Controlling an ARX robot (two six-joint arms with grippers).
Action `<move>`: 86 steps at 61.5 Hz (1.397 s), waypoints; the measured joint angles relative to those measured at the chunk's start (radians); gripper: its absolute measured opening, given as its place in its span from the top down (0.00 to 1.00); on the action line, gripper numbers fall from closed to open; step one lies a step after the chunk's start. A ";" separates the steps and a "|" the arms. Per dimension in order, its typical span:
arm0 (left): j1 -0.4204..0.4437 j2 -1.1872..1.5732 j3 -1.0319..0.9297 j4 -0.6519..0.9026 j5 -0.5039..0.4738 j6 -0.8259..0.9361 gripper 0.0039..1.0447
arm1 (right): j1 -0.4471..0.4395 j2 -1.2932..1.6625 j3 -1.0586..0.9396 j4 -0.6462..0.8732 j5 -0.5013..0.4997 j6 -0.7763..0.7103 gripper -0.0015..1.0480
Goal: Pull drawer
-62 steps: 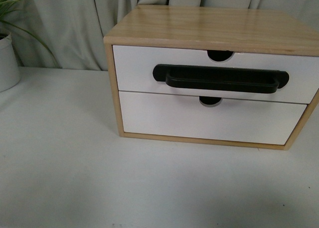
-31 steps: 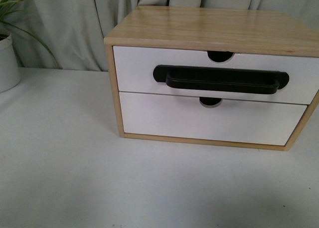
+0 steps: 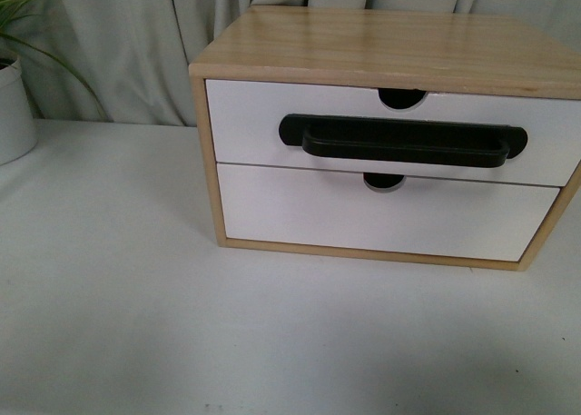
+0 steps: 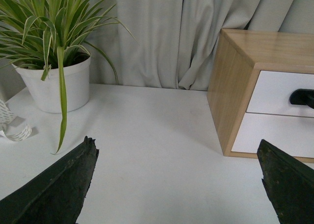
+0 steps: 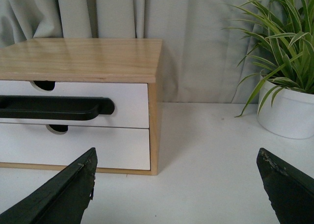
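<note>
The left gripper (image 4: pixel 176 144) is released, its dark fingers spread wide over bare table (image 4: pixel 157 136). The right gripper (image 5: pixel 176 153) is equally slack and holds nothing. Neither touches the cabinet (image 3: pixel 390 47), which lies toward 2 o'clock from the left gripper and 10 o'clock from the right.

Over the last second almost nothing changes. The front picture shifts a hair, no arm enters it, and the drawer (image 3: pixel 245 124) stays flush in the upper slot, above the plain lower drawer (image 3: pixel 381 220). I judge the pull not yet begun, with the reach to the bar handle (image 3: pixel 402 142) still to come.

The front view, with the cabinet at 1 o'clock, shows the whole handle but no grippers. The wrist views each show spread fingers and one handle end. The right wrist view alone shows a second plant (image 5: pixel 287 82).
</note>
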 joint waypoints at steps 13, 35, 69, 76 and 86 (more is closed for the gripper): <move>-0.061 0.182 0.046 -0.008 0.072 0.075 0.06 | -0.090 0.199 0.104 -0.177 -0.077 -0.031 0.09; -0.156 0.735 0.355 0.051 0.459 0.521 0.06 | -0.090 0.568 0.400 -0.290 -0.449 -0.458 0.09; -0.262 1.291 1.088 -0.730 0.605 1.356 0.06 | -0.053 1.041 0.773 -0.547 -0.514 -1.018 0.09; -0.329 1.374 1.172 -0.756 0.531 1.410 0.06 | -0.031 1.113 0.825 -0.562 -0.501 -1.077 0.09; -0.383 1.471 1.250 -0.753 0.450 1.432 0.06 | -0.009 1.189 0.883 -0.565 -0.486 -1.114 0.09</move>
